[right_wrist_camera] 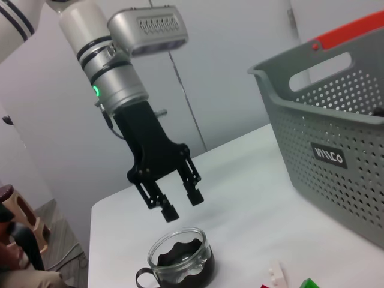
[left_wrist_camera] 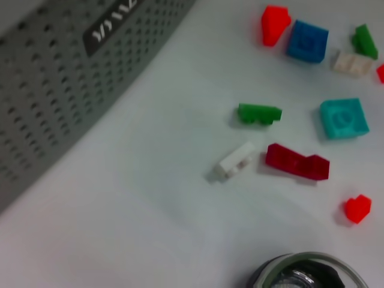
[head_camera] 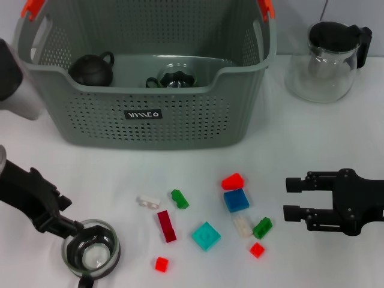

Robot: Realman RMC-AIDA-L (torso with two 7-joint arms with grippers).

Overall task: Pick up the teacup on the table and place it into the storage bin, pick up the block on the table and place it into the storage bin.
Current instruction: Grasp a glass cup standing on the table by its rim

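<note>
Left gripper [right_wrist_camera: 178, 204] above the teacup [head_camera: 91, 250]
Its fingers are spread wide, holding nothing; right gripper [head_camera: 292, 198] open near the blocks [head_camera: 236, 200].

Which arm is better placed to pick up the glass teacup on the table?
Left. The left gripper hangs open right above the glass teacup at the table's near left. The right gripper sits open beyond the scattered blocks, across the table from the cup.
</note>
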